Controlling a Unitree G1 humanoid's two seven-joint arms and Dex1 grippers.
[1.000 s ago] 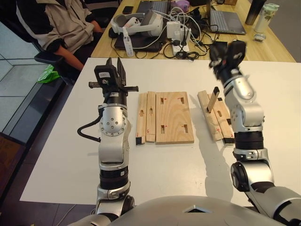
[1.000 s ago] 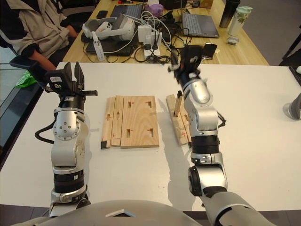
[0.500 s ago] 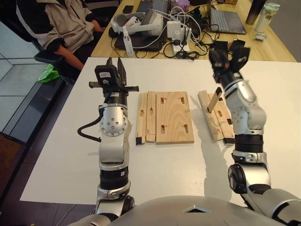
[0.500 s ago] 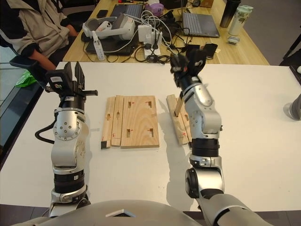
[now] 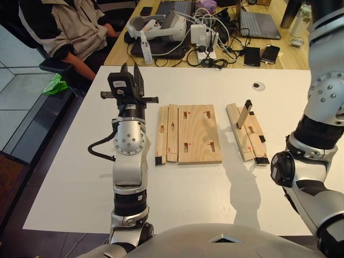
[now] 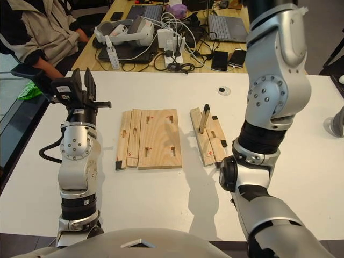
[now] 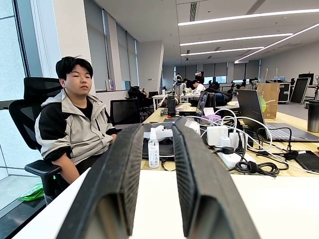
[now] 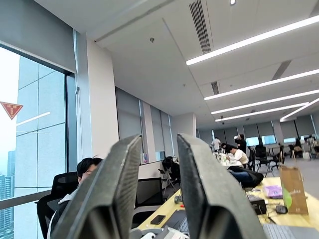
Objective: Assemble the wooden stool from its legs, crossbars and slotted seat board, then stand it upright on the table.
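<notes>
The slotted seat board [image 5: 199, 134] lies flat in the middle of the white table [image 5: 70, 177]. Two long wooden pieces [image 5: 167, 133] lie side by side against its left edge. To its right lie several more wooden pieces [image 5: 248, 137], and a short piece [image 5: 243, 114] stands upright on them. My left gripper [image 5: 130, 72] is held up, left of the wood and clear of it, fingers pointing forward, nearly level, open and empty. In the left wrist view its fingers [image 7: 199, 199] frame the desk behind. My right arm [image 5: 322, 91] is raised high over the table's right side. Its gripper [image 8: 159, 184] is open and empty.
A small white round disc [image 5: 258, 86] with a dark spot lies on the table behind the right-hand pieces. The wooden desk [image 5: 279, 59] beyond the far edge carries phones [image 5: 260, 54], cables, a power strip [image 5: 207, 54], a headset and laptops.
My right arm has swung upward from above the right-hand wooden pieces, and its gripper has left the top of the eye views. The left arm and the wood have not moved.
</notes>
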